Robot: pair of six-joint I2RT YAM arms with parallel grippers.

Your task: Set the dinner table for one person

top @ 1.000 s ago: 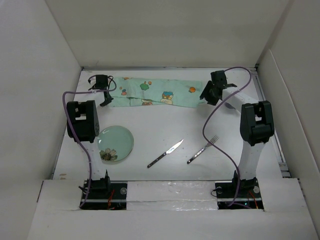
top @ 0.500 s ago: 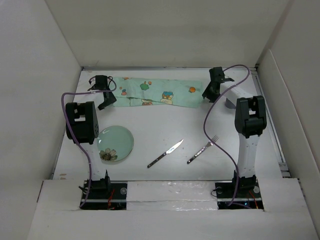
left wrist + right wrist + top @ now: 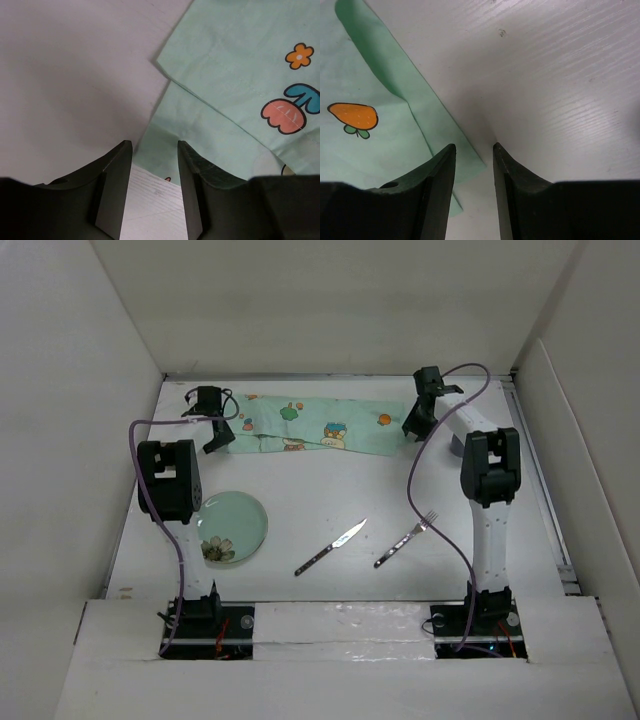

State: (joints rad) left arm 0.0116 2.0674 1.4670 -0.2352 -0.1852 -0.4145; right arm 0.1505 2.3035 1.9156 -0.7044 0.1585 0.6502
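The white dinner table (image 3: 330, 495) carries a mint-green cartoon-print placemat (image 3: 320, 428), lying folded and rumpled along its far side. My left gripper (image 3: 214, 438) is at the mat's left end, low over the table. In the left wrist view it (image 3: 155, 150) is open, with the mat's near corner (image 3: 165, 155) in the gap, not pinched. My right gripper (image 3: 414, 426) is at the mat's right end. In the right wrist view it (image 3: 473, 147) is open too, the mat's corner (image 3: 470, 160) lying between its fingers.
A pale green glass plate (image 3: 232, 525) with a flower print lies near the left arm. A knife (image 3: 330, 547) and a fork (image 3: 405, 540) lie slanted in the near middle. White walls enclose the table on three sides.
The right arm's elbow has swung left and farther in, with its gripper staying at the mat's right end. The left arm shifted slightly right. The mat has not moved.
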